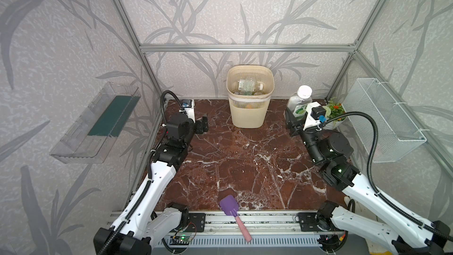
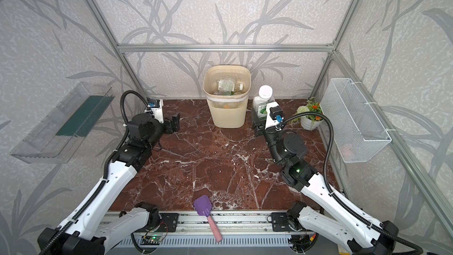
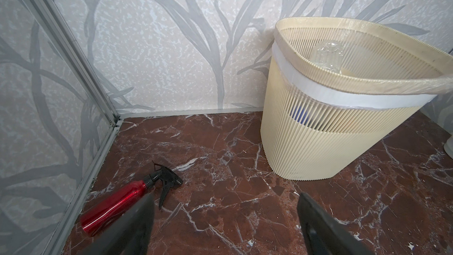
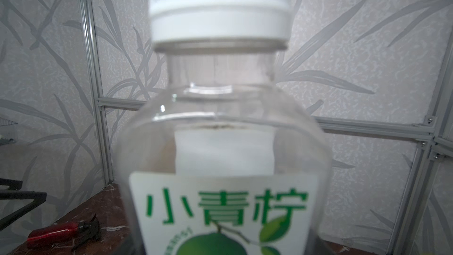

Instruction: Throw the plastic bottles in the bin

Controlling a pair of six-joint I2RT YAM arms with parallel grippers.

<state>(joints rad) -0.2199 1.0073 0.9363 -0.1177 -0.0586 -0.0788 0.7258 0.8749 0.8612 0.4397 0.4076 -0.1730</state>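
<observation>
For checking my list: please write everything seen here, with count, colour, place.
bin: one, cream, back middle
bottles in bin: several, clear
held bottle: one, clear, white cap, right of bin
spray bottle: one, red, by left wall
scoop: one, purple, front edge
potted plant: one, green, back right corner
wire basket: one, white, right wall
tray: one, clear, left wall
table: one, red-brown, under everything
left gripper: one, black, open
right gripper: one, black, holding held bottle

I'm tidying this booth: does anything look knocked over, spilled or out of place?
The red spray bottle lies on its side on the table beside the left wall, and the purple scoop overhangs the table's front edge. Nothing looks spilled.
</observation>
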